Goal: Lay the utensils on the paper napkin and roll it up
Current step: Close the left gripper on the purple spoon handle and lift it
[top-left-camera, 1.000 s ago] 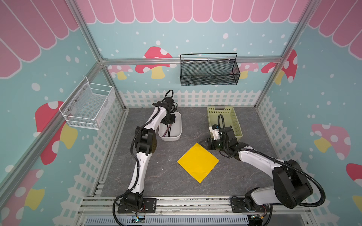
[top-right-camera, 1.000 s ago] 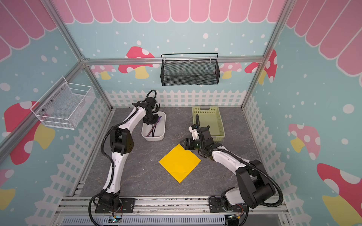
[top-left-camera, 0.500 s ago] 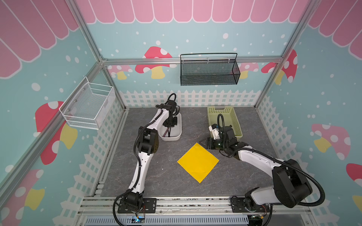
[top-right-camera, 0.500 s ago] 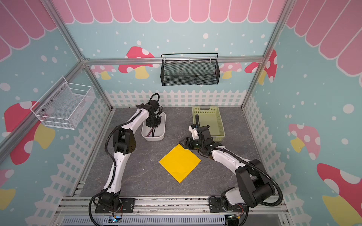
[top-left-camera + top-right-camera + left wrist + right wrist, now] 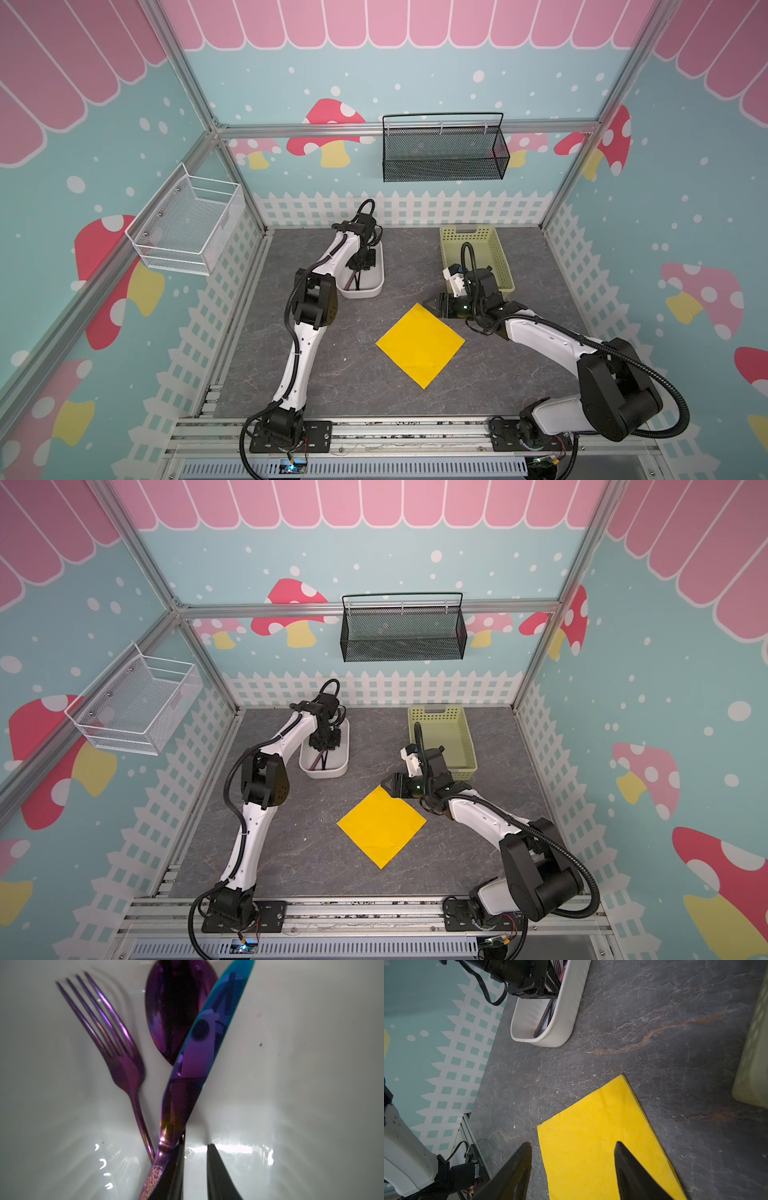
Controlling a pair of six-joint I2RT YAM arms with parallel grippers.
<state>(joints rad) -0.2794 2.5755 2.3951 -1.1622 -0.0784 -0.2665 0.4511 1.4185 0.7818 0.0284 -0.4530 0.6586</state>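
The utensils lie in a white bin, which shows in both top views. The left wrist view shows a purple fork, a spoon and a violet-blue knife crossing over the spoon. My left gripper is down inside the bin, narrowly open, with only bare bin floor between its fingers. The knife handle lies against the outside of one finger. The yellow paper napkin lies flat on the table. My right gripper hovers open over the napkin's far corner.
A pale green basket stands behind my right arm. On the back wall hangs a black mesh basket, and on the left wall a white wire basket. The white bin's rim surrounds my left gripper closely.
My left gripper has shifted slightly within the white bin, toward its near end. The right arm and the napkin have not moved.
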